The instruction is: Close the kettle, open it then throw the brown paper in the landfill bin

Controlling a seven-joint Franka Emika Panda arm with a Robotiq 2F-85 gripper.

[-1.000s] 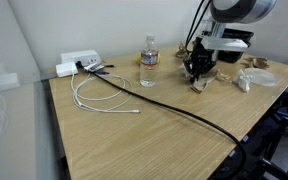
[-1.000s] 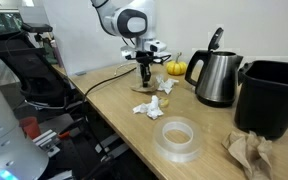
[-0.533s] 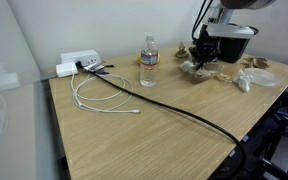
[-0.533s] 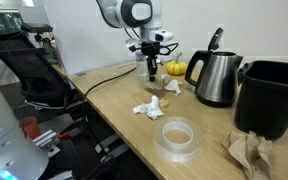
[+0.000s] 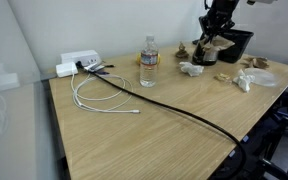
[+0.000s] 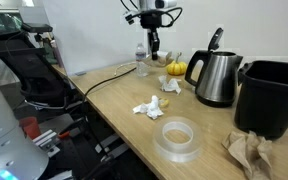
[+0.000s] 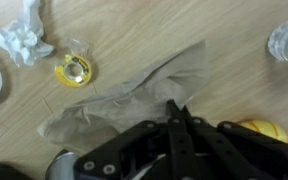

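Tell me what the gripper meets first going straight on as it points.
Beyond the brown paper clamped in the gripper, bare table, it seems; the yellow roll lies off to the side. Depth is hard to judge.

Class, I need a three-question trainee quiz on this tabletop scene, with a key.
1. True or false: the kettle has its lid standing open.
2. In the wrist view, what do the jaws pinch? A) a spoon B) brown paper C) a sponge
3. What colour is the bin beside the kettle?

Key: 1 true; 2 B; 3 black.
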